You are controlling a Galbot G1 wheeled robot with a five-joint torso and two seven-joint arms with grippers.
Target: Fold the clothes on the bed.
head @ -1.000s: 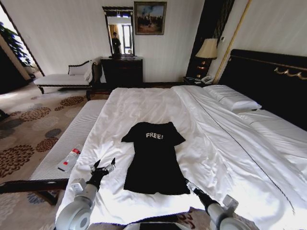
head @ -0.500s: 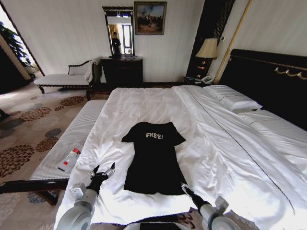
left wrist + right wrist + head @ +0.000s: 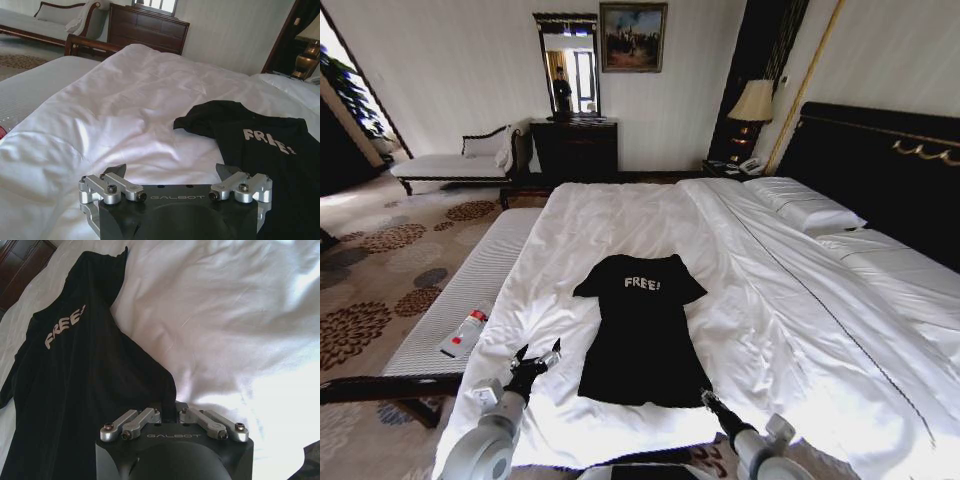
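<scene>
The black T-shirt lies flat and face up on the white bed, collar toward the far side, hem toward me, with no fold in it yet, so I judge I am at the very start: getting hold of the hem corners. My right end effector sits at the near right corner of the hem; in the right wrist view its fingers are drawn together with dark cloth at their tips, and I read that as pinched on the hem corner, though how much fabric is caught I cannot tell. My left end effector hangs just over the sheet beside the shirt's left edge, near the hem but apart from it, its fingers spread wide with nothing between them. The left sleeve lies farther out ahead of it. The next move, as I see it, calls for bringing the left end effector in to the near left corner of the hem and closing on one layer of cloth, without gathering the sheet beneath.
</scene>
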